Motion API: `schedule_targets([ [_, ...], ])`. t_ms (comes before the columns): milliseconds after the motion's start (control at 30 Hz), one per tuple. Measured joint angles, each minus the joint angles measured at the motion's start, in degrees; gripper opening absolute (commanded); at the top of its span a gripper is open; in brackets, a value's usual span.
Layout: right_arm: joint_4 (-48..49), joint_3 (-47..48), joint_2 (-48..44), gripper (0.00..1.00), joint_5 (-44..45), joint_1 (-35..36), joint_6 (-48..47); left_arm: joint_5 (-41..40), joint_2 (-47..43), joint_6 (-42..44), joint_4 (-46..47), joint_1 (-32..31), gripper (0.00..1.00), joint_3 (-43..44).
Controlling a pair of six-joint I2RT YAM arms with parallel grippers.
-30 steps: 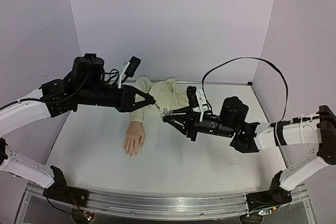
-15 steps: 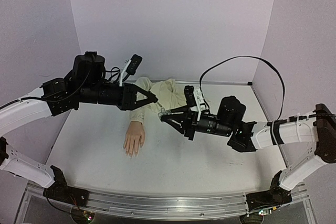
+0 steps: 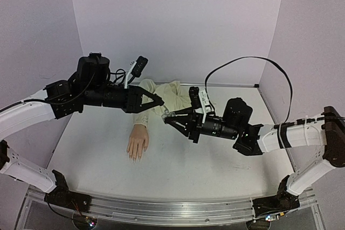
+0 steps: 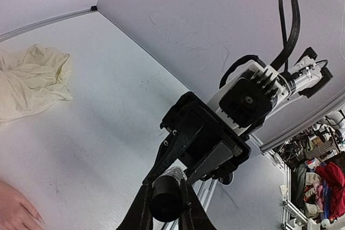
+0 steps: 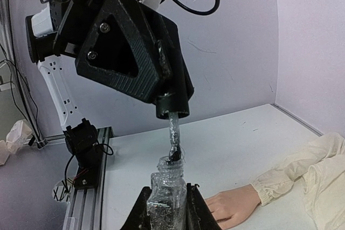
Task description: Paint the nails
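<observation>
One mannequin hand (image 3: 138, 143), one polish bottle (image 5: 167, 195), one brush (image 5: 173, 131), two end effectors (image 3: 160, 102) (image 3: 167, 118).

I am bringing my left pincer (image 3: 160, 102) a little further right, toward my right pincer (image 3: 168, 117), which is edging left to meet it. The gap between the brush (image 5: 173, 133) and the bottle (image 5: 166, 189) is closing, and the brush tip is now reaching the bottle's mouth.

hand (image 3: 138, 143): pale peach
sleeve (image 3: 168, 95): plain cream
table (image 3: 178, 162): white
walls (image 3: 178, 25): pale lilac
bottle (image 5: 166, 189): clear, glinting
cap (image 5: 173, 106): black
brush tip (image 5: 173, 154): dark
left gripper (image 3: 160, 102): black
right gripper (image 3: 168, 118): black
left arm (image 3: 24, 118): white shells, black joints
right arm (image 3: 295, 133): white shells, black joints
cable (image 3: 281, 75): black
</observation>
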Motion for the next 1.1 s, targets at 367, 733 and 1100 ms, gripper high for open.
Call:
schedule_targets([
  [367, 0.0, 0.0, 0.0, 0.0, 0.37, 0.0, -0.46, 0.66, -0.02, -0.02, 0.22, 0.0, 0.0, 0.0],
  [733, 0.0, 0.0, 0.0, 0.0, 0.85, 0.0, -0.9, 0.07, -0.02, 0.0, 0.17, 0.0, 0.0, 0.0],
  [1100, -0.02, 0.0, 0.0, 0.0, 1.03, 0.0, -1.14, -0.83, -0.2, 0.02, 0.07, 0.0, 0.0, -0.07],
])
